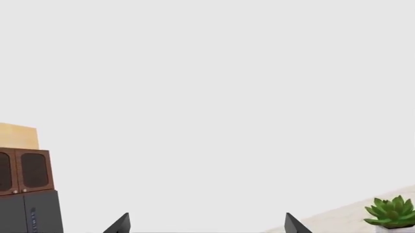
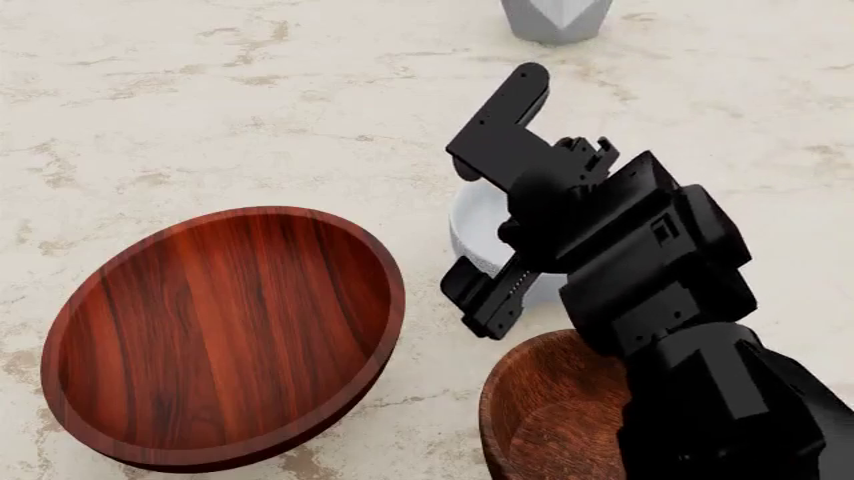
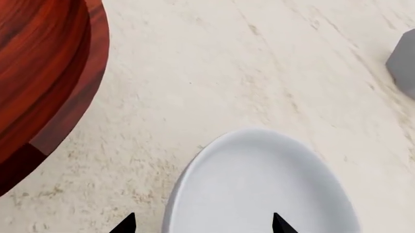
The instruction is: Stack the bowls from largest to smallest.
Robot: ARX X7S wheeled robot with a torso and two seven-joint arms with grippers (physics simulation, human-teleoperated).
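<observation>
Presently the right gripper (image 2: 491,215), fingers spread and empty, hovers over the white bowl (image 3: 259,189); an off-centre rim pinch risks tipping it.

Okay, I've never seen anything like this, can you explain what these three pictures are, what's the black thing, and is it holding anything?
These are simulator renders from a two-armed robot's cameras. The head view looks down at a marble-like table. The black thing is the right arm, ending in its gripper, which is open above the white bowl and holds nothing. Beside it lie a large red bowl, a small brown bowl, and a grey faceted object at the far edge. The right wrist view looks past that gripper's fingertips at the white bowl. The left wrist view faces away, showing a wall, a cabinet and a plant.
</observation>
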